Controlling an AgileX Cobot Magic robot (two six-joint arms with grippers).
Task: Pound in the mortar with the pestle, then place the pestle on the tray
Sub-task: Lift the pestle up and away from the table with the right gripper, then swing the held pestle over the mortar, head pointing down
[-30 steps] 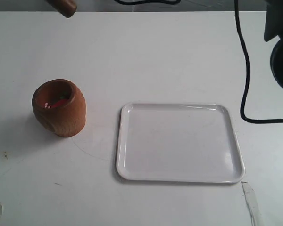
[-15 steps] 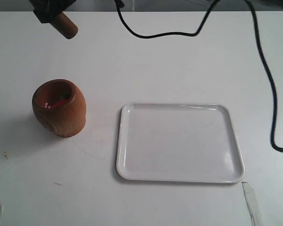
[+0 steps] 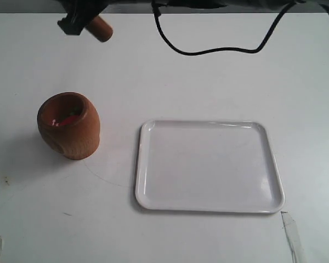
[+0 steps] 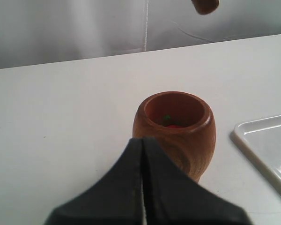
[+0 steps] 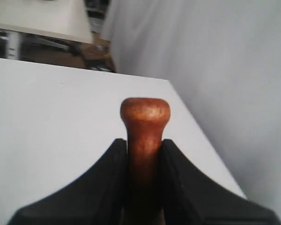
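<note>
The brown wooden mortar (image 3: 69, 125) stands upright on the left of the white table, with red bits inside. At the far left edge, well beyond the mortar, my right gripper (image 3: 82, 22) has reached across and is shut on the pestle (image 3: 100, 29), whose thick end points toward the tray side. In the right wrist view the pestle's knob (image 5: 144, 112) sticks out past the right gripper (image 5: 144, 146). My left gripper (image 4: 143, 141) is shut and empty, just short of the mortar (image 4: 174, 126); the pestle's end (image 4: 205, 4) hangs above. The white tray (image 3: 208, 207) lies right of the mortar.
A black cable (image 3: 208, 50) loops over the far part of the table. A pale strip (image 3: 291, 233) lies near the front right corner. The tray's corner (image 4: 257, 136) shows beside the mortar in the left wrist view. Light curtains hang behind the table.
The right gripper with the pestle has moved rightward along the far edge and further into view. The cable has swung right with it. The mortar and tray have not moved.
</note>
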